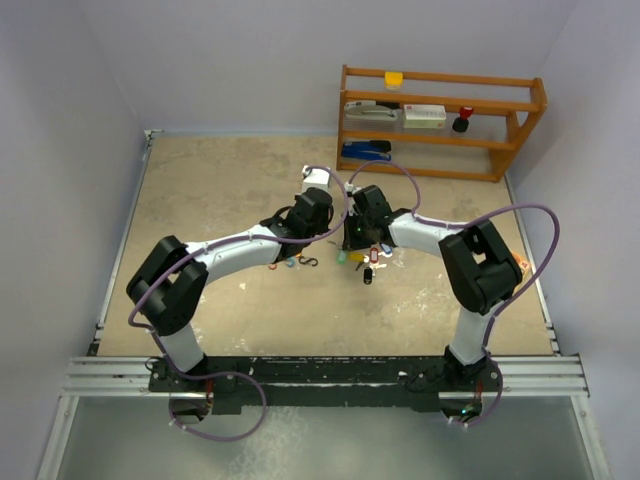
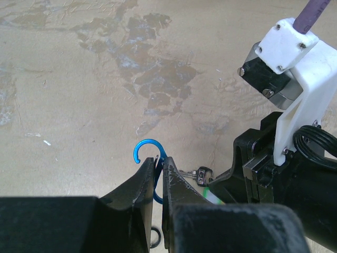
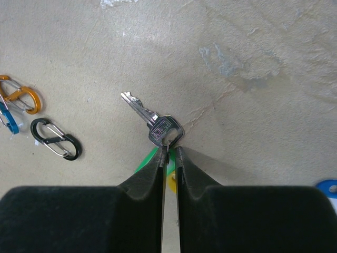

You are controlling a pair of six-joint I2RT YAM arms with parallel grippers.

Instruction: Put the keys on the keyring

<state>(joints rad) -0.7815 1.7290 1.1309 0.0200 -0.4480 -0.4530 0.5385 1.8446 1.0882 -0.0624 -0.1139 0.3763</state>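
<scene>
arms [image 1: 240,248] low, head-on: left tool [image 2: 159,167] tight on blue clip [image 2: 146,143], right tool [image 3: 169,153] on silver key [image 3: 166,130]

Overhead camera looks down; wrist cameras sit close above the table [image 1: 220,200].

The stamp on the key [image 3: 165,129] head is too blurred to read.
</scene>
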